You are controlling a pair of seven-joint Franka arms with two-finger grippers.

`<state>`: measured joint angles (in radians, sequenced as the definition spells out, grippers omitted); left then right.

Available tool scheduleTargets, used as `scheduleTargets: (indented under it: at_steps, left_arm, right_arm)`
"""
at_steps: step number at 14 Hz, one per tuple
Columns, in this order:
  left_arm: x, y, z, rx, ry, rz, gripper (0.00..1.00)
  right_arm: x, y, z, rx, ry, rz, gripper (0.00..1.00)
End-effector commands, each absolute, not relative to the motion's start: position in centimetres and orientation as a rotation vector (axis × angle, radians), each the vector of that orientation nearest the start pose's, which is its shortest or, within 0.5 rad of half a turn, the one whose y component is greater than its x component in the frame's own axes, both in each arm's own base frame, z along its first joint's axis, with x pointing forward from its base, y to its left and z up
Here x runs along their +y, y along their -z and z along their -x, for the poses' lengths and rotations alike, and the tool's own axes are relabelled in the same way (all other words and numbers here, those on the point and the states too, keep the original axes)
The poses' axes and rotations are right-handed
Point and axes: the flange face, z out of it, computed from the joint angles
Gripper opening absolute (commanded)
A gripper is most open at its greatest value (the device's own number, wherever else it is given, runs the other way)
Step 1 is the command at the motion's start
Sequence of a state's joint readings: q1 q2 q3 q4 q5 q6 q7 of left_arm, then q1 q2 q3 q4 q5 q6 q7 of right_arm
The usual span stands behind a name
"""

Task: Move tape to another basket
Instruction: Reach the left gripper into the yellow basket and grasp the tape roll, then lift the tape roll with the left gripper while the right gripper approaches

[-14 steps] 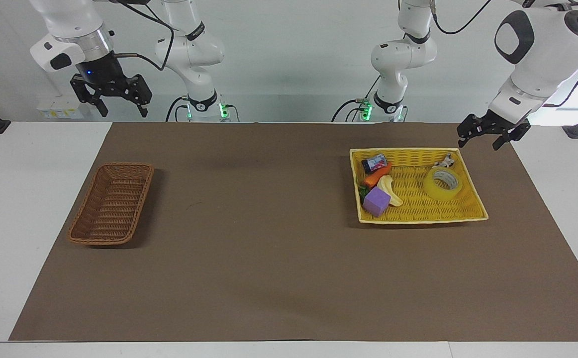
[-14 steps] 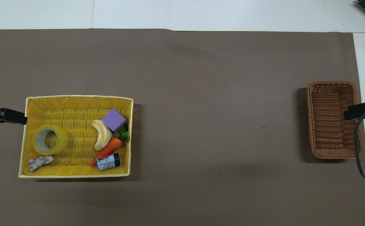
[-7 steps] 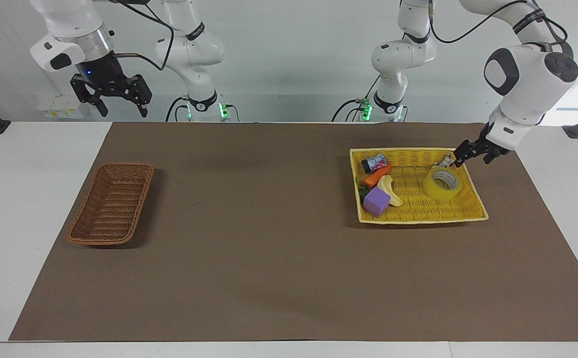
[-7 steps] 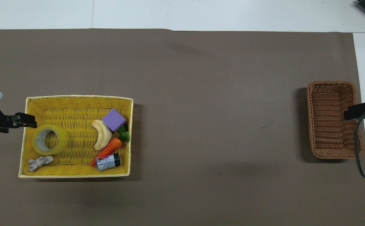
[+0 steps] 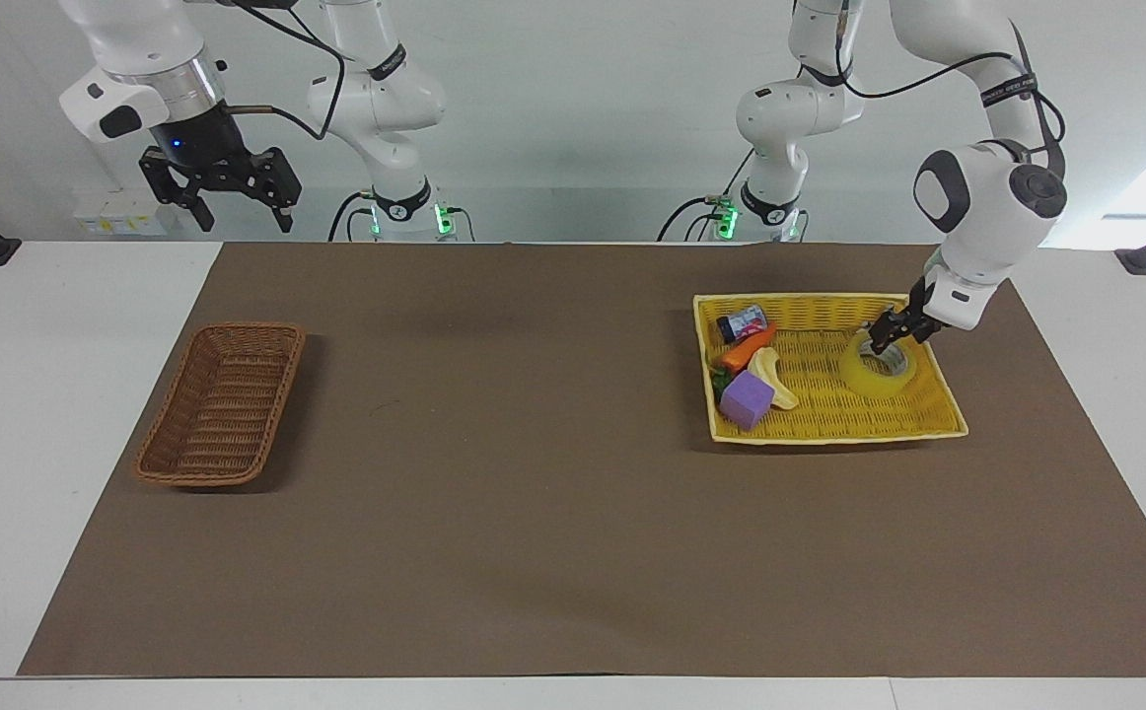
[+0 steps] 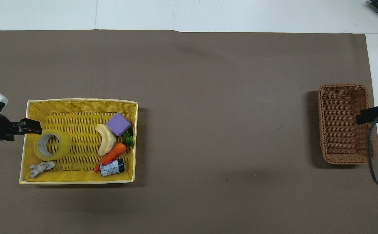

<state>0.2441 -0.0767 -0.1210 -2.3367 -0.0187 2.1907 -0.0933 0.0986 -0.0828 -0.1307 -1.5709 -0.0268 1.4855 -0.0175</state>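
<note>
Lowered left tool point(image 5: 886, 335) meets tape point(image 5: 877, 366) — hole upward.

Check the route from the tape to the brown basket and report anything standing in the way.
The banana, the carrot's green top and the yellow basket's wall are in the way. The tape lies in the yellow basket, left gripper at its rim. Only bare mat separates the yellow basket from the brown basket. The right gripper waits.

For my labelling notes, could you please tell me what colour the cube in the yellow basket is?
The cube is light purple; the overhead view shows it best.
</note>
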Motion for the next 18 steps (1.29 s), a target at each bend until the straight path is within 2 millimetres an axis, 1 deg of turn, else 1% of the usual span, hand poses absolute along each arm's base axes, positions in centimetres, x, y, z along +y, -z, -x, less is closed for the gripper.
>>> scheduleTargets:
  at_steps: [1, 3, 6, 8, 9, 10, 12, 14, 15, 17, 18]
  left_arm:
    - [6.2, -33.9, -46.5, -0.396, -0.090, 3.117, 0.67]
    - [6.2, -32.8, -46.3, -0.399, -0.093, 3.118, 0.67]
    - [6.1, -31.7, -46.3, -0.397, -0.090, 3.121, 0.65]
    - [6.5, -31.7, -46.3, -0.397, -0.095, 3.122, 0.67]
    - [7.3, -31.8, -46.3, -0.423, -0.092, 3.118, 0.68]
    - [7.3, -32.1, -46.5, -0.431, -0.095, 3.117, 0.69]
    - [6.9, -33.7, -47.1, -0.425, -0.116, 3.116, 0.74]
    - [6.6, -35.5, -47.8, -0.415, -0.143, 3.114, 0.75]
    - [6.7, -35.9, -47.9, -0.410, -0.165, 3.110, 0.75]
    - [7.3, -35.8, -47.1, -0.424, -0.160, 3.100, 0.72]
    - [7.4, -35.4, -46.7, -0.429, -0.165, 3.098, 0.71]
  right_arm:
    - [-2.7, -66.4, -51.3, -0.012, -0.016, 3.150, 1.00]
    - [-2.7, -66.4, -51.3, -0.012, -0.016, 3.150, 1.00]
    - [-2.7, -66.4, -51.3, -0.012, -0.016, 3.150, 1.00]
    - [-2.7, -66.4, -51.2, -0.012, -0.014, 3.150, 1.00]
    - [-2.7, -66.4, -51.2, -0.012, -0.014, 3.150, 1.00]
    - [-2.7, -66.5, -51.3, -0.012, -0.012, 3.150, 1.00]
    - [-2.6, -66.4, -51.2, -0.015, -0.014, 3.150, 1.00]
    - [-2.7, -66.4, -51.2, -0.012, -0.014, 3.150, 1.00]
    - [-2.7, -66.5, -51.3, -0.012, -0.012, 3.150, 1.00]
    - [-2.6, -66.4, -51.2, -0.015, -0.014, 3.150, 1.00]
    - [-2.7, -66.4, -51.2, -0.015, -0.014, 3.150, 1.00]
